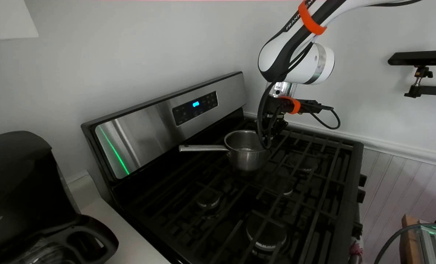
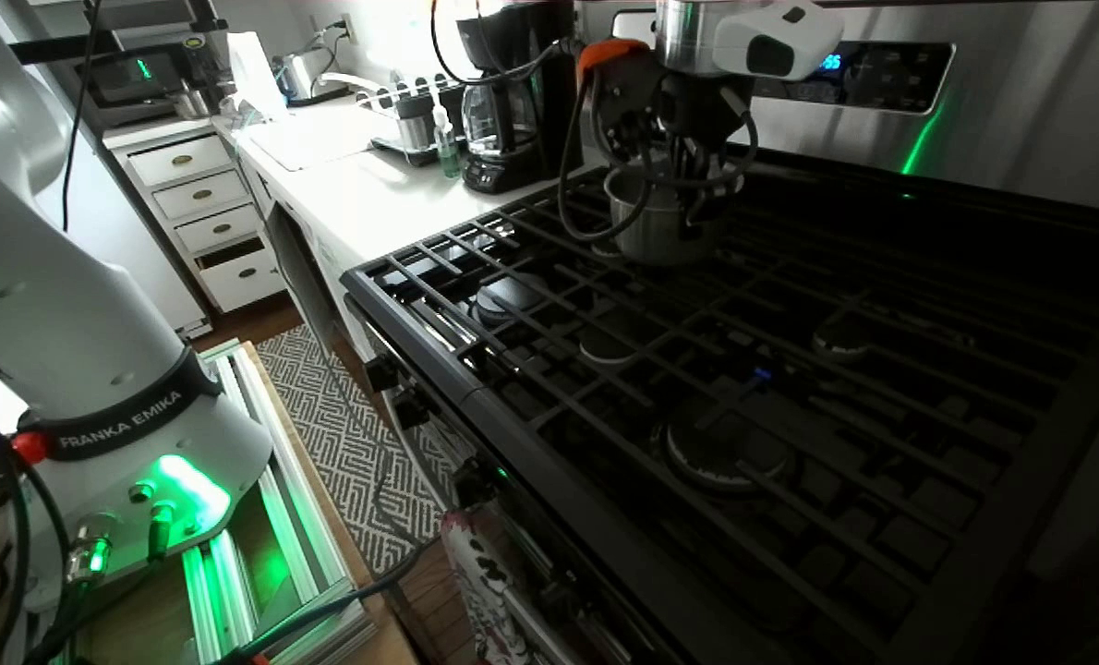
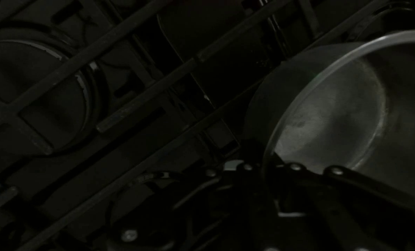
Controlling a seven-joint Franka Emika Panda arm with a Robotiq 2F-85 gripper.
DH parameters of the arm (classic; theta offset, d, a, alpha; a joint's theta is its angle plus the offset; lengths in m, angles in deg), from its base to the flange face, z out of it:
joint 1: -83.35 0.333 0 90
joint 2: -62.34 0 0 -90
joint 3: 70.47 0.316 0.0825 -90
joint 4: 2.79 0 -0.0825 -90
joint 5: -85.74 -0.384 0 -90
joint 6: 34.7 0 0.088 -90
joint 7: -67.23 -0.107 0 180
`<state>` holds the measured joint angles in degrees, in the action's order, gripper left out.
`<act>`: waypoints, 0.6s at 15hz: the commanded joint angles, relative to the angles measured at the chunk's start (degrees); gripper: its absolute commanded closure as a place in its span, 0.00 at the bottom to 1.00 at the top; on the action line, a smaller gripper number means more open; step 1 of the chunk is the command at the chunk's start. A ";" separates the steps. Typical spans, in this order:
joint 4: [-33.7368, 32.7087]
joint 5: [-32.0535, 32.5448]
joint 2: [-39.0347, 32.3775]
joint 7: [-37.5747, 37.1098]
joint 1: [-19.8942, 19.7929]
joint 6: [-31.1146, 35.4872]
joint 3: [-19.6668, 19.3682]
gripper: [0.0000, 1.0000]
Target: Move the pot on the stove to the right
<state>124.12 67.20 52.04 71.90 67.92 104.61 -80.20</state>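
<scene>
Black fingers [image 3: 298,184] seem to pinch the rim [image 3: 366,48] of the small round steel pot [image 1: 246,160], one inside, one outside, near the middle of the back edge of the black gas stove [image 1: 236,205]. Probably the rim serves because the long metal handle [image 1: 203,148] points away.

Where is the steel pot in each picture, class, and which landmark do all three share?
In an exterior view: pot just right of centre, handle pointing left.
In an exterior view: pot above and right of centre, partly hidden.
Wrist view: pot at right, cropped by the edge.
Shared landmark: dark grates.
</scene>
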 commanded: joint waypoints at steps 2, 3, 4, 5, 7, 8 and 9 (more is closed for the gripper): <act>-5.47 3.03 -2.93 3.61 -1.64 -3.94 -2.00 0.98; -6.41 2.98 -3.33 4.79 -2.16 -4.01 -2.30 0.98; -7.31 2.57 -3.58 6.17 -2.74 -4.20 -2.40 0.98; -8.45 2.35 -4.03 7.50 -3.37 -4.48 -2.54 0.98; -11.20 2.22 -5.19 9.77 -4.68 -5.91 -2.81 0.98; -12.58 2.27 -5.91 10.80 -5.29 -6.75 -2.91 0.98; -14.06 2.31 -6.71 11.83 -5.95 -7.76 -3.04 0.98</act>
<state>115.93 69.61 47.65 80.37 64.03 101.25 -83.17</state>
